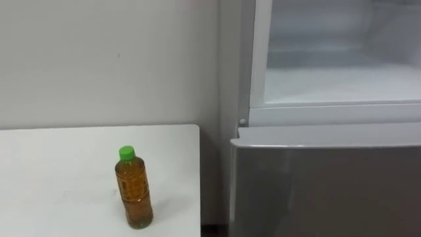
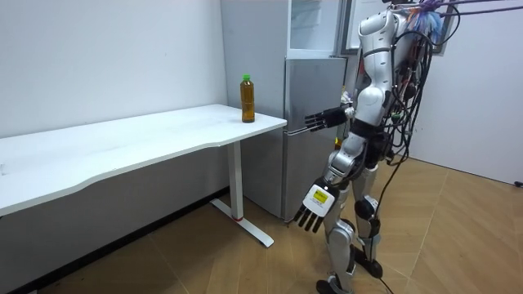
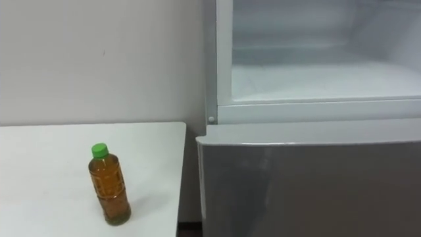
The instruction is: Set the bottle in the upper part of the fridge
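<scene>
One grey fridge (image 1: 329,184) stood in front of me, the largest thing there. Its lower door was closed. Its upper compartment (image 1: 342,85) was open, white inside and bare as far as I could see, and lay above my right hand (image 2: 323,120). That hand was raised at about waist height and reached towards the fridge front, fingers stretched out straight and spread, holding nothing. My left hand (image 2: 313,211) hung low beside my thigh, fingers loosely straight and pointing down, also holding nothing.

One long white table (image 1: 52,164) ran along the wall to the left of both hands, its end just beside the fridge.

One bottle (image 1: 133,191) stood upright on the table near that end, forward and to the left of my right hand, well apart from either hand. It was filled almost to the neck with amber liquid and had one green cap (image 1: 126,153).

I judged it a clear plastic bottle, fairly heavy for its size because it was full. The walls would likely be stiff enough for a firm squeeze, yet smooth and perhaps slippery. Tall and narrow, it could tip if nudged near the top. The best hold looked like a wrap around the middle of the body, below the shoulder and not on the cap.

The count: one fridge, one table, one bottle, one cap, two hands.
</scene>
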